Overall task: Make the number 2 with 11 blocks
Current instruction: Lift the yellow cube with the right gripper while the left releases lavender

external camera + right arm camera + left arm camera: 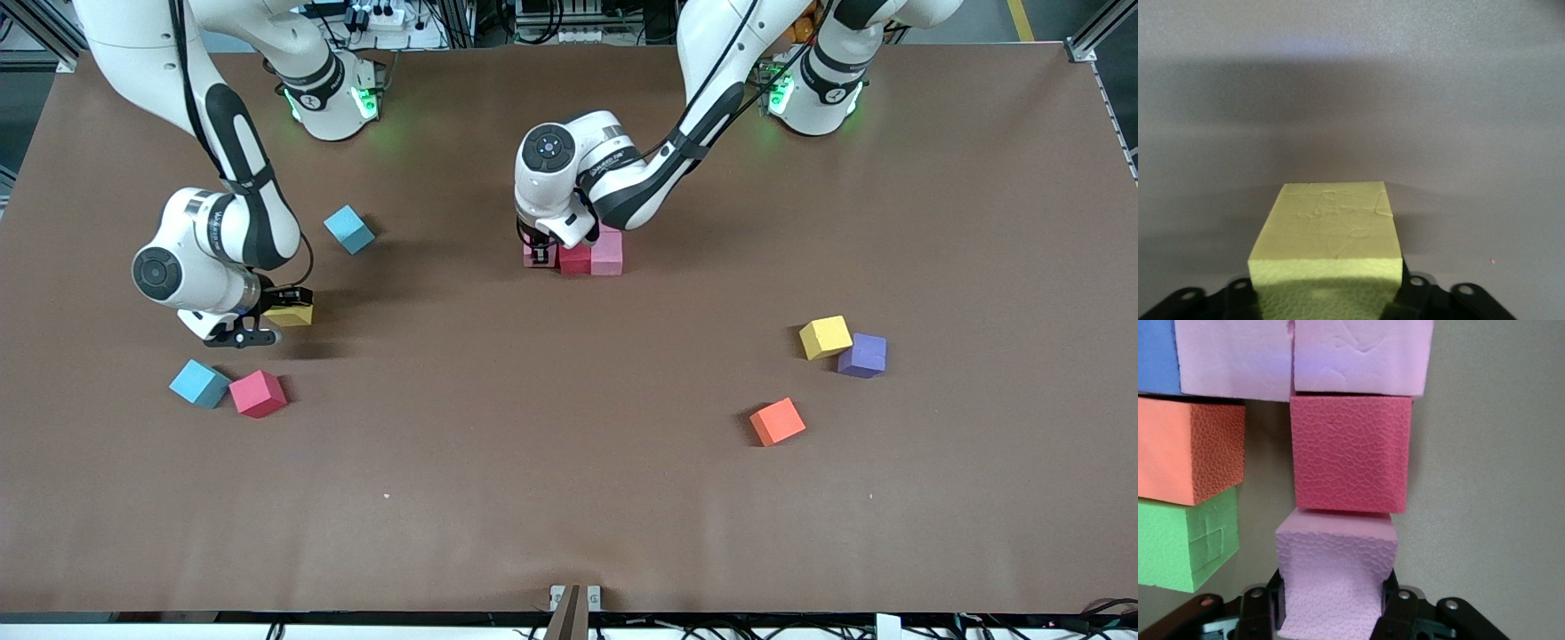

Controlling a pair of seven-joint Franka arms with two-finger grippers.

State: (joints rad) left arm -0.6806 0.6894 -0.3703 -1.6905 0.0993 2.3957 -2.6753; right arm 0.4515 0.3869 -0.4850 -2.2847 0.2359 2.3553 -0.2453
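The orange block [777, 421] waits its turn. The right gripper [277, 317] is closing on a yellow block [290, 315] between its fingers to carry. The left gripper [1331, 613] squeezes a pink block [1335, 580], adding it beside the red block [1350, 453].

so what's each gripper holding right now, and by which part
Left gripper pinches a pink foam cube by two opposite side faces, at the cluster. Right gripper is still closing on a yellow foam cube.

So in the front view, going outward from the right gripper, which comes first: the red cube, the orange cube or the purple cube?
From the right gripper, closing on a yellow cube:
1. Red cube, just nearer the camera, beside a light-blue cube.
2. Orange cube, toward the left arm's end.
3. Purple cube, farther along that end.
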